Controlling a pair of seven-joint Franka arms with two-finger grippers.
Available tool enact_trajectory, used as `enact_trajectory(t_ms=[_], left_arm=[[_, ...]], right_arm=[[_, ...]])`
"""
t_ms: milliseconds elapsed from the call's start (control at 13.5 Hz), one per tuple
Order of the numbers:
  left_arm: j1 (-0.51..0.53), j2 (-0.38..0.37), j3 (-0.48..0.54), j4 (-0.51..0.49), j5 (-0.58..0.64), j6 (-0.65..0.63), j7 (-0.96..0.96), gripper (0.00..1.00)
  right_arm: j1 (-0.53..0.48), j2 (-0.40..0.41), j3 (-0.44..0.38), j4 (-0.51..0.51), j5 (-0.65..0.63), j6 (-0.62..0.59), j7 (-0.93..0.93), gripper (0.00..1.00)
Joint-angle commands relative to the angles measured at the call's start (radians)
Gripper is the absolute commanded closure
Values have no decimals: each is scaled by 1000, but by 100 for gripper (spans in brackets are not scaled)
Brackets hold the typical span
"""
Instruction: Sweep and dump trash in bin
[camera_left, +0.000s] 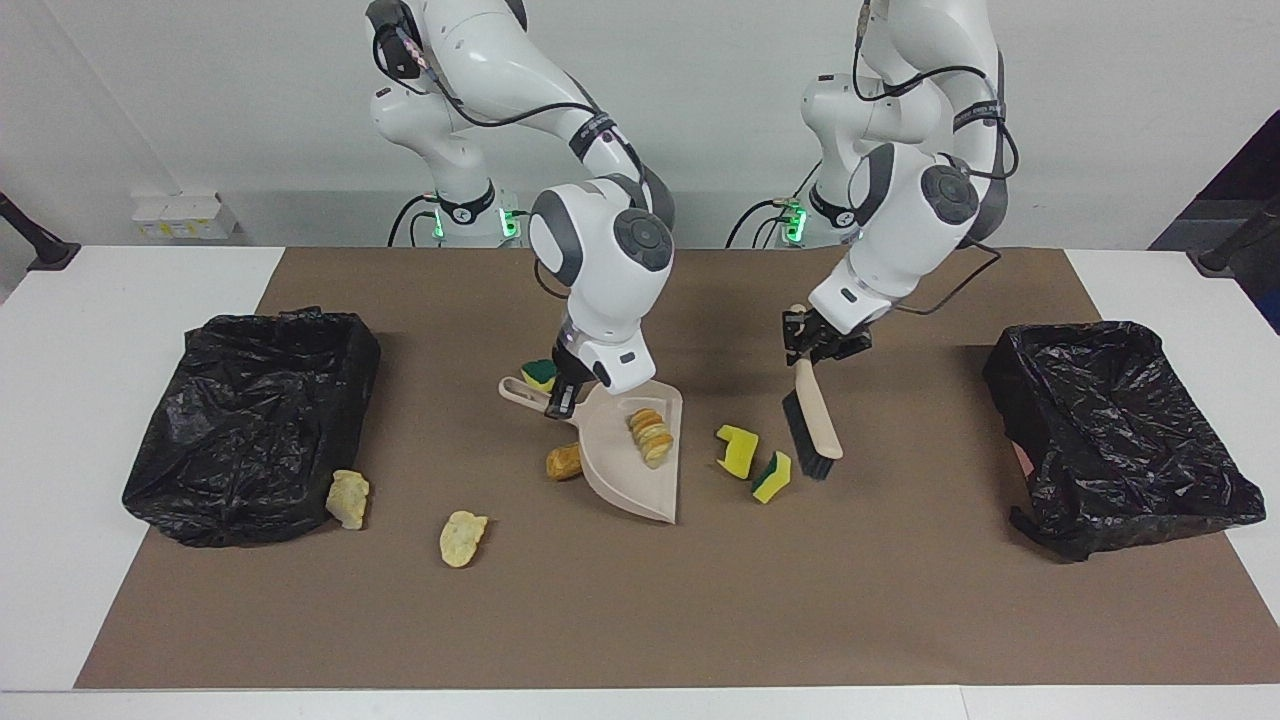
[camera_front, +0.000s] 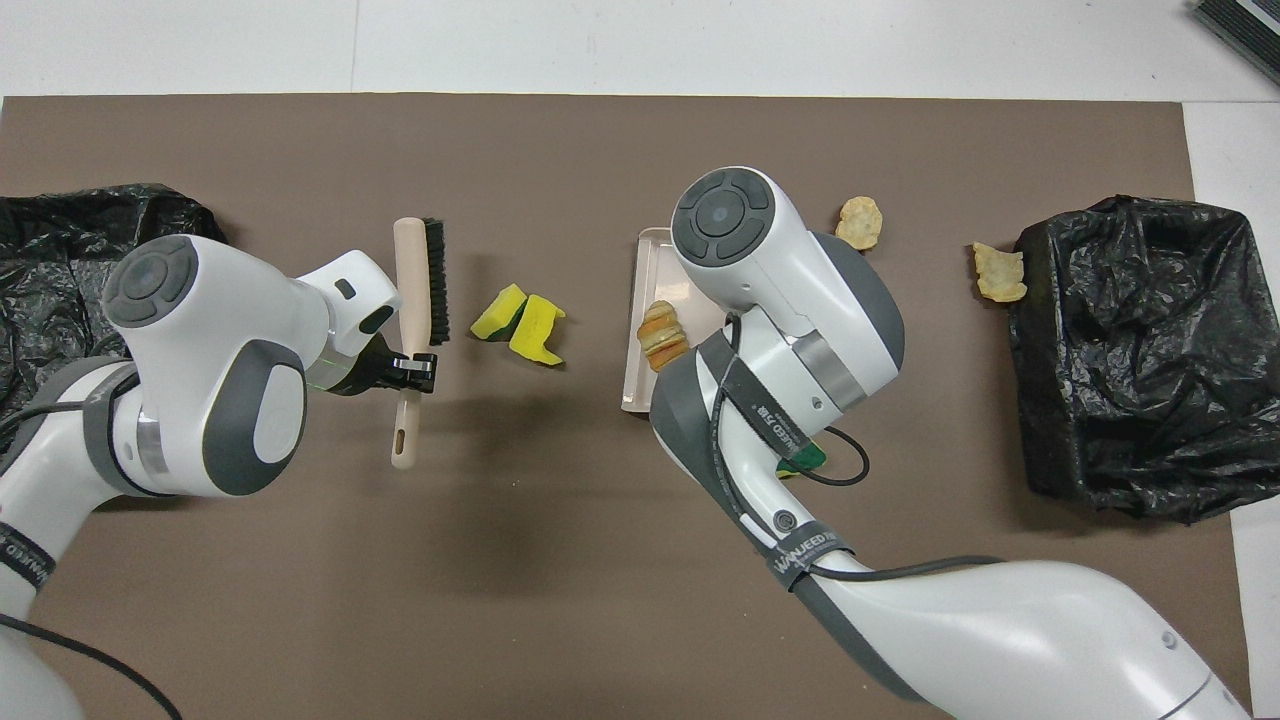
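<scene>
My right gripper (camera_left: 562, 395) is shut on the handle of the beige dustpan (camera_left: 640, 480), which is held above the mat mid-table; in the overhead view the arm hides that gripper. An orange-brown bread chunk (camera_left: 650, 436) lies in the dustpan (camera_front: 645, 290). Another chunk (camera_left: 564, 462) lies beside the pan. My left gripper (camera_left: 822, 345) is shut on the brush (camera_left: 812, 425), bristles sideways above the mat. A yellow sponge piece (camera_left: 737, 449) and a yellow-and-green wedge (camera_left: 771, 476) lie between brush and pan. Two pale chunks (camera_left: 349, 498) (camera_left: 462, 537) lie toward the right arm's bin.
A bin lined with a black bag (camera_left: 200, 480) stands at the right arm's end of the table, a second one (camera_left: 1100, 500) at the left arm's end. A green-and-yellow sponge (camera_left: 539, 374) lies by the dustpan's handle, nearer to the robots. A brown mat (camera_left: 640, 620) covers the table.
</scene>
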Motion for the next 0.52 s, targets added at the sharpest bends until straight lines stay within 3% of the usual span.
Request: enact_trajectory(t_ms=[0, 445], left_arm=[[-11, -24, -9, -60, 17, 5, -33, 100], [-115, -35, -9, -80, 19, -65, -167, 100]], right_arm=[[0, -8, 19, 3, 8, -31, -3, 100], [18, -2, 34, -19, 69, 62, 6, 100]])
